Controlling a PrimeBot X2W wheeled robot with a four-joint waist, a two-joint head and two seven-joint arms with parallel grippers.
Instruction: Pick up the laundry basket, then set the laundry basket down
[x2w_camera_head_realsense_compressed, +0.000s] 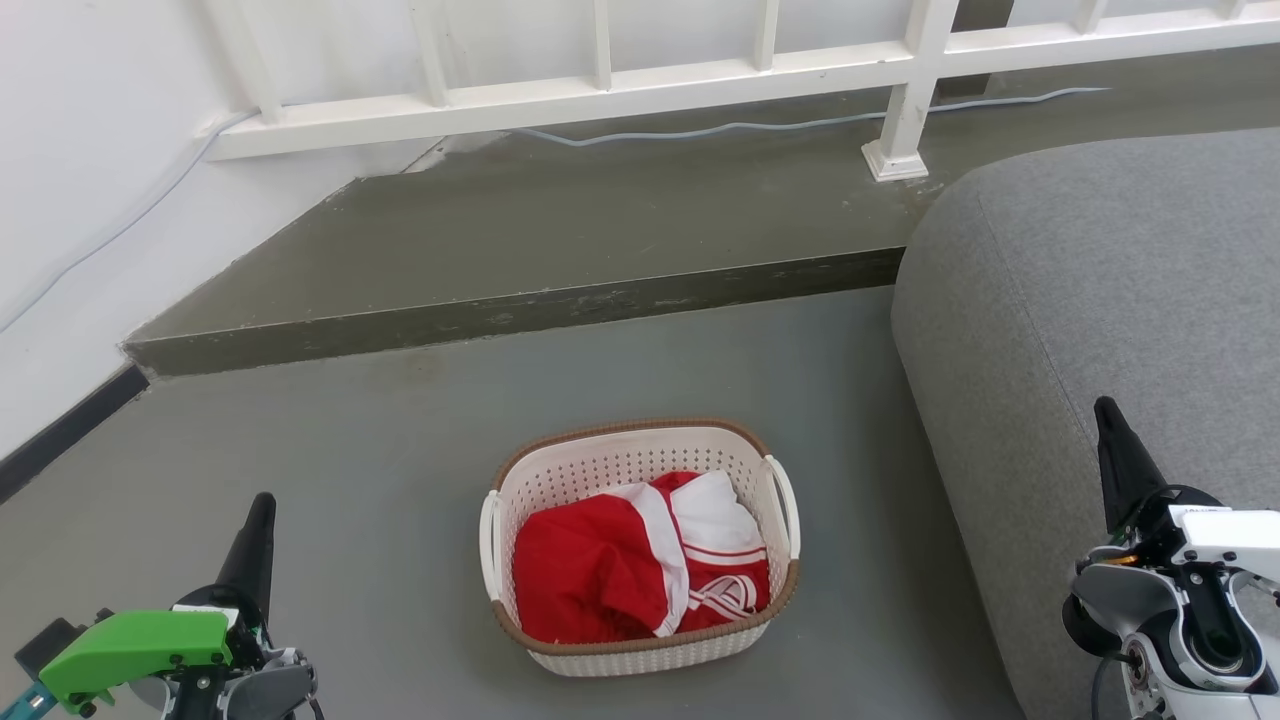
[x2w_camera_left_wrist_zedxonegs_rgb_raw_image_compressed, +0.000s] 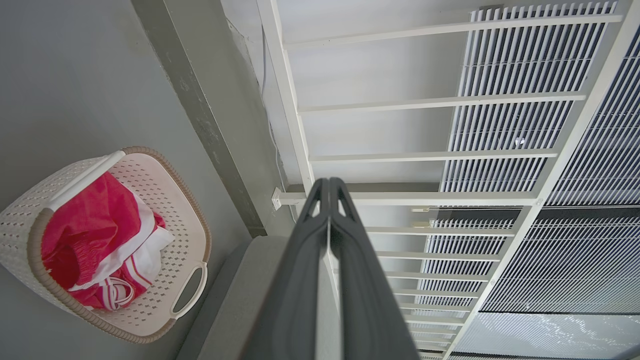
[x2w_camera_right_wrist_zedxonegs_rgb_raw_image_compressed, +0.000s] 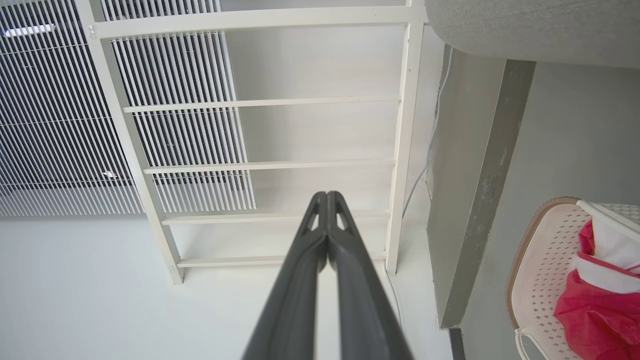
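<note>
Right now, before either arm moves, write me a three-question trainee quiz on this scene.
1. True or false: the small cream-white perforated plastic laundry basket with the brown woven-look rim stands on the smooth grey floor, and neither pincer touches it.
2. The crumpled cloth clothes in it are: A) blue and yellow B) red and white C) all black.
3. Fill in: the long dark fingers of the left pincer and of the right pincer are pressed ____.
Key: 1 true; 2 B; 3 shut.
</note>
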